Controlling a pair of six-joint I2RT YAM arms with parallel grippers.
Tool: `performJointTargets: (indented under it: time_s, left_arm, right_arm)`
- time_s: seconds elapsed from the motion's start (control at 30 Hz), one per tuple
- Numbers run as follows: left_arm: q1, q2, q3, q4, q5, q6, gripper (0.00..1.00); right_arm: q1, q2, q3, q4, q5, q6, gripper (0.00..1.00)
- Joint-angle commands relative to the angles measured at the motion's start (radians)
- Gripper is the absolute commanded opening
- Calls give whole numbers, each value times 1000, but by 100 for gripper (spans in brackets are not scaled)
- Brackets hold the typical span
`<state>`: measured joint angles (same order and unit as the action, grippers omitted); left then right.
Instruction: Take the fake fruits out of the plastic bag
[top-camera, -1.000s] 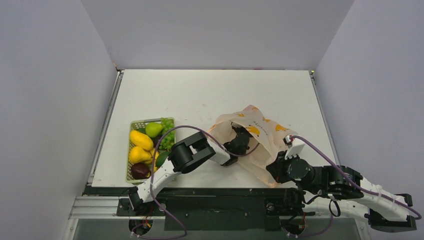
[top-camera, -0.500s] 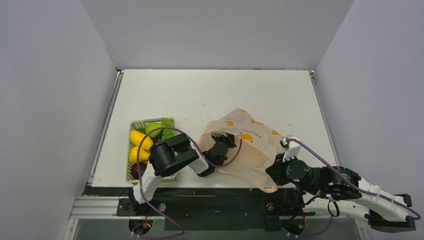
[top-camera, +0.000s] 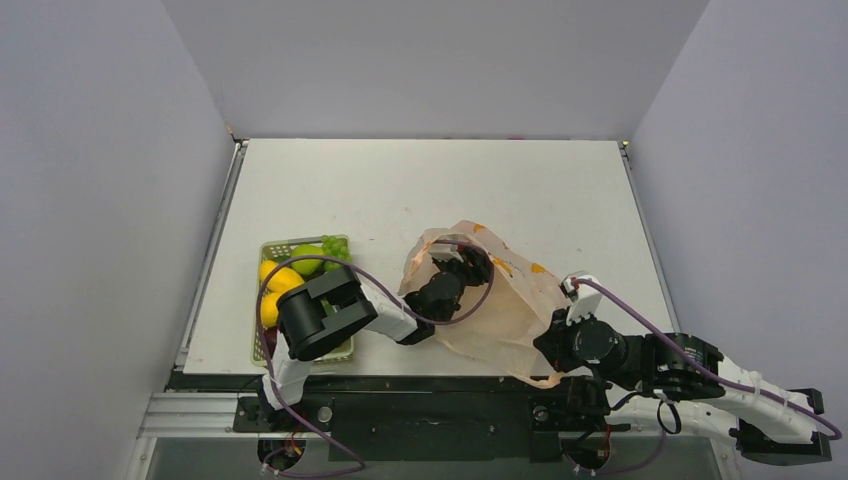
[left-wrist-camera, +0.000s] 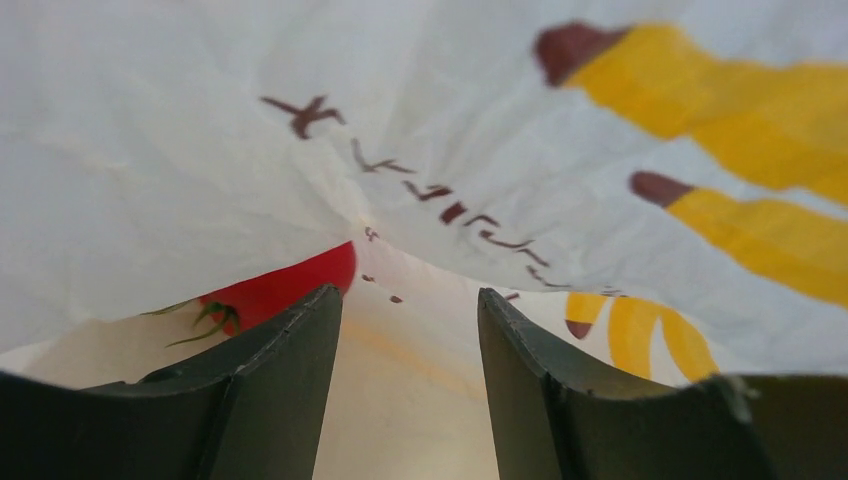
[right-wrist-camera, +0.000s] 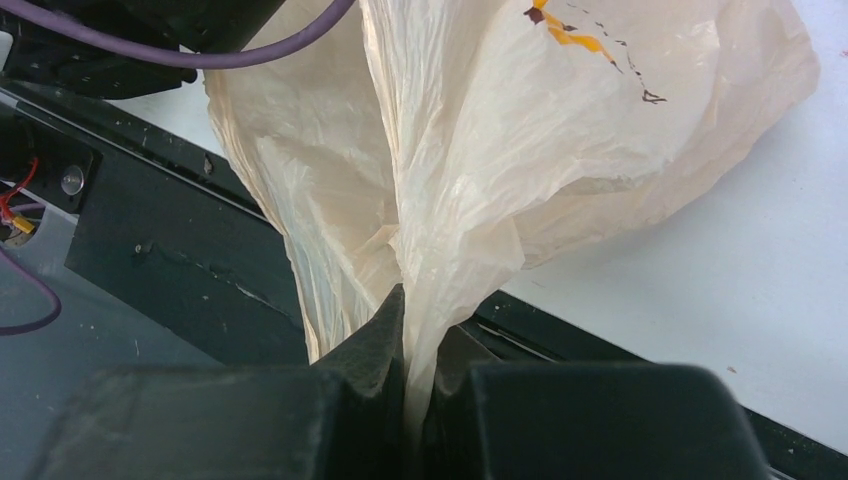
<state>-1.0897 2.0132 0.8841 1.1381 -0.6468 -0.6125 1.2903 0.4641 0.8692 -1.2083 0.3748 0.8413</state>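
Observation:
The peach plastic bag (top-camera: 520, 290) with banana prints lies near the table's front edge, its mouth facing left. My left gripper (top-camera: 462, 272) is inside the bag with its jaws open and empty (left-wrist-camera: 408, 330). A red fruit with a green stalk (left-wrist-camera: 275, 290) lies just beyond the left finger (left-wrist-camera: 290, 360), inside the bag. My right gripper (top-camera: 555, 352) is shut on a bunched fold of the bag (right-wrist-camera: 450, 200) at its near end (right-wrist-camera: 415, 360). Yellow, green and dark purple fake fruits (top-camera: 285, 280) lie in the basket.
A light green lattice basket (top-camera: 262, 335) stands at the table's front left, partly covered by my left arm's elbow (top-camera: 320, 315). A purple cable (top-camera: 470, 305) loops by the bag's mouth. The black front rail (right-wrist-camera: 150, 200) runs under the bag's held end.
My left arm pulled back to the left, dragging the bag with it, then pushed its gripper deeper into the bag. The bag bunched up narrower. My right gripper kept its hold.

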Motion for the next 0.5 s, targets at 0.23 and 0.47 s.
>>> performJointTargets:
  time_s: [0.23, 0.47]
  left_arm:
    - [42, 16, 113, -262, -173, -232, 71]
    - [46, 68, 144, -209, -140, -281, 97]
  right_arm:
    - [4, 45, 39, 15, 11, -31, 0]
    - [4, 74, 52, 43, -5, -48, 0]
